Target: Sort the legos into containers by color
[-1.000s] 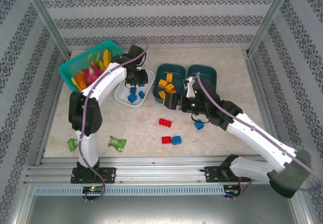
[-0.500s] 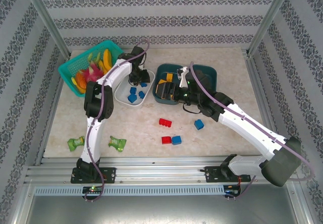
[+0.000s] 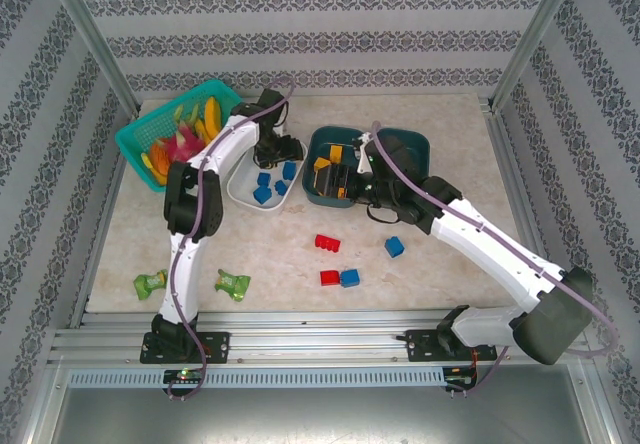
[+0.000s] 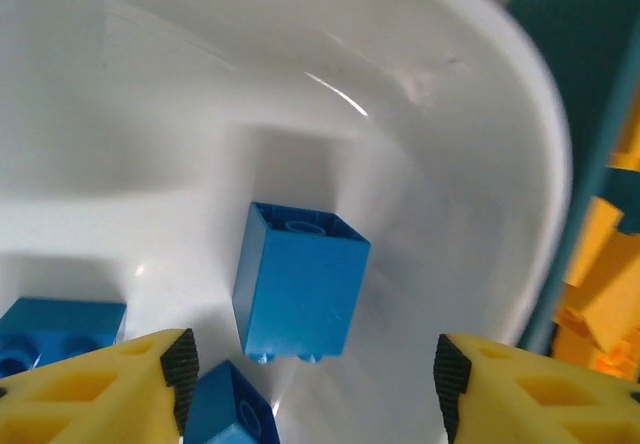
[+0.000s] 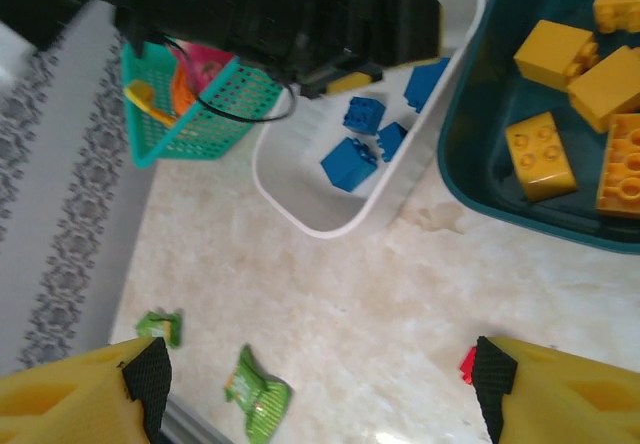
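From above, the right end effector (image 3: 345, 177) still hangs over the teal tub (image 3: 311, 164) of yellow bricks (image 3: 323, 164); the left end effector (image 3: 278, 154) stays at the white tub (image 3: 238, 192). The left wrist view shows its fingers newly parted and gripping nothing, with a blue brick (image 4: 300, 284) lying in the tub beneath, so it is best lifted straight up to avoid clipping it. The right wrist view shows that end effector wide apart and empty above the teal tub.

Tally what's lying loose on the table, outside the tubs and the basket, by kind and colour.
Red studded plastic bricks: 2
Blue studded plastic bricks: 2
Green shiny packets: 2
Total: 6
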`<state>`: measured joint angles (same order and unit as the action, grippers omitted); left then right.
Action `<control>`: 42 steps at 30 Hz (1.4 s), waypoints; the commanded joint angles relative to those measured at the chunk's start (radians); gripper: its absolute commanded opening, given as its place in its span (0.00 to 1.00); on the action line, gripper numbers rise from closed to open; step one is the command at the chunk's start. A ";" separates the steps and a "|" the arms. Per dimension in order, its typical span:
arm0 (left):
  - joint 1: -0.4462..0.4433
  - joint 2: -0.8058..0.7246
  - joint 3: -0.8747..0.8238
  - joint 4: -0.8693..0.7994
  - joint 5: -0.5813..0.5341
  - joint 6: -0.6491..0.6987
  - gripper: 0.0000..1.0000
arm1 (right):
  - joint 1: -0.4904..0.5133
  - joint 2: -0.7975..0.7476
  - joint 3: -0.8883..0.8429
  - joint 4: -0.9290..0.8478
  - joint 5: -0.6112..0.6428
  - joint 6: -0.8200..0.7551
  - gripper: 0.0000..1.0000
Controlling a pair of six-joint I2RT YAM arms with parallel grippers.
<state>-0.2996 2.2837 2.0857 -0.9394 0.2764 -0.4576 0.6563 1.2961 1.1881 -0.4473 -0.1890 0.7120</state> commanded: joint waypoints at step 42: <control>-0.161 -1.534 -1.219 0.193 -0.003 -0.370 0.83 | 0.190 0.765 0.326 -0.489 0.236 -0.647 0.27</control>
<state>-0.4454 0.7609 0.8753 -0.7250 0.2802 -0.8177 0.8345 2.0560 1.5105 -0.9432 0.0330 0.0566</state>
